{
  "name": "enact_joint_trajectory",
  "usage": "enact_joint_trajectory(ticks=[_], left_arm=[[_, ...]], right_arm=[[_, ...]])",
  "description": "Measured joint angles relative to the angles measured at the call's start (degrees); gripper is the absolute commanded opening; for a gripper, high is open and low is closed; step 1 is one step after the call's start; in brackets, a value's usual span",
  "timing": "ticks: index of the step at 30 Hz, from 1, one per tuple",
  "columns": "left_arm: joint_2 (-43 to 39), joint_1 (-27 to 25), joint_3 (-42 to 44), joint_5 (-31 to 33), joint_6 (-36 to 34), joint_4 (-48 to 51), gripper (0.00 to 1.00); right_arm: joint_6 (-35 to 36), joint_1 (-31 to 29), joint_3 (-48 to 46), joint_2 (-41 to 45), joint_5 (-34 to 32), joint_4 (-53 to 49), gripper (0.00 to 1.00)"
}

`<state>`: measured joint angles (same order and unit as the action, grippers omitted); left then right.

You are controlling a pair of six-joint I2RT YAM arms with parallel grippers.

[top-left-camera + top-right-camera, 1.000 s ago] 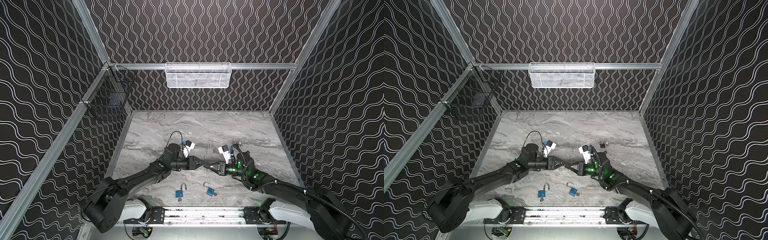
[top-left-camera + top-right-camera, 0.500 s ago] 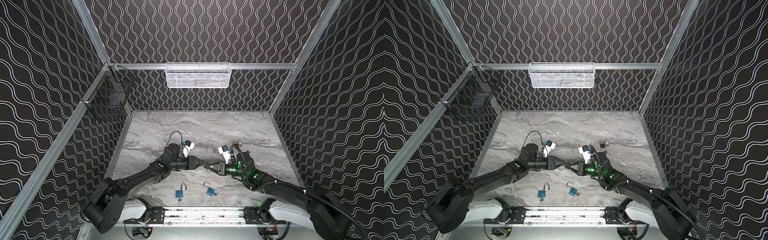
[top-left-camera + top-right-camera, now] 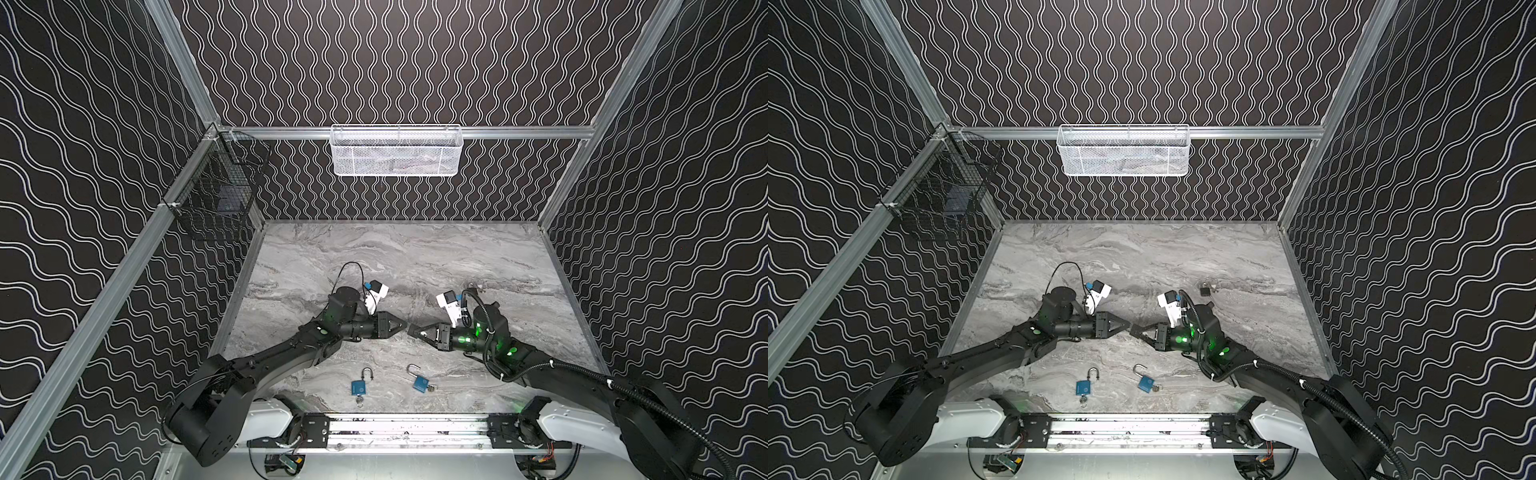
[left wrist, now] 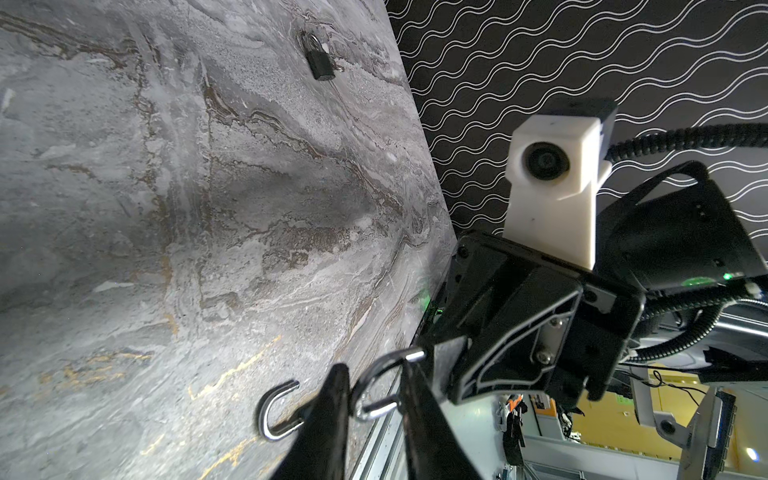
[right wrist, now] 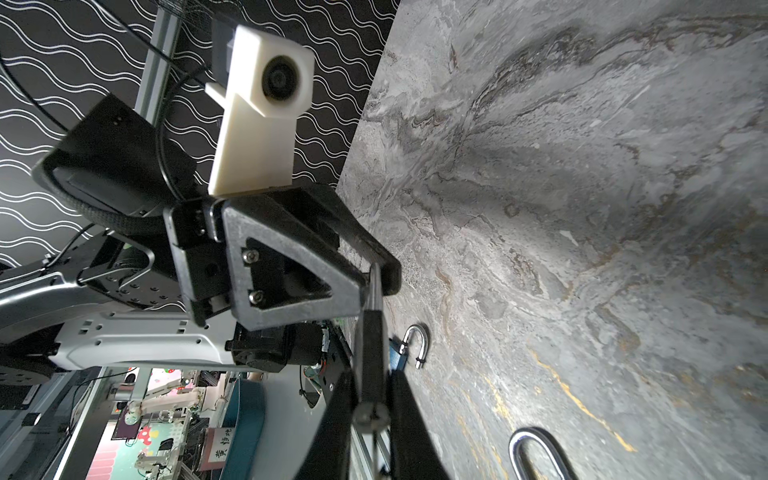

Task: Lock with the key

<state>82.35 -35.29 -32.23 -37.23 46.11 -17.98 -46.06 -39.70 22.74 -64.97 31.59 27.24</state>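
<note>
- Compared with a second ago, the fingers of the left gripper (image 3: 402, 325) are set closer together. Both arms and the padlocks on the table (image 3: 374, 257) are found where they were.
- A held padlock (image 5: 371, 353) is clamped by its dark body between the nearly closed fingers of the right gripper (image 5: 372, 401), above the middle of the table.
- Its silver shackle (image 4: 376, 411) is pointed at the left gripper, whose fingers (image 4: 336, 399) are closed onto it from both sides, with only a narrow gap left.
- Whether a key is seated in the held padlock cannot be told.
- A blue padlock (image 3: 358, 387) and a second blue padlock (image 3: 420, 382) are laid on the table nearer the front rail (image 3: 407, 428) than the grippers. The second is shown with its shackle swung open.
- A far padlock (image 3: 1204, 291), black, is laid behind the right arm, well apart from the grippers.
- Both arms are stretched low and nearly level from the front corners. The grippers are met tip to tip, and the wrist cameras are turned toward the back wall.
</note>
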Motion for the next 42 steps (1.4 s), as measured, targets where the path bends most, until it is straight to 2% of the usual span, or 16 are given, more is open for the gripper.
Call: enact_joint_trajectory(ticks=[14,23,34,42], left_arm=[[1.4,0.1,0.0,-0.9,0.1,-0.6,0.11],[1.7,0.1,0.0,-1.0,0.0,-1.6,0.00],[1.7,0.1,2.3,-2.0,0.3,-8.4,0.00],[0.4,0.1,2.9,-2.1,1.7,-9.8,0.00]], right_arm=[[0.0,0.1,0.0,-0.5,-0.3,-1.3,0.00],[-1.7,0.1,0.0,0.1,-0.4,-1.7,0.00],[-8.7,1.4,0.4,0.3,2.1,-0.6,0.00],[-10.3,1.6,1.4,-1.2,3.8,1.3,0.00]])
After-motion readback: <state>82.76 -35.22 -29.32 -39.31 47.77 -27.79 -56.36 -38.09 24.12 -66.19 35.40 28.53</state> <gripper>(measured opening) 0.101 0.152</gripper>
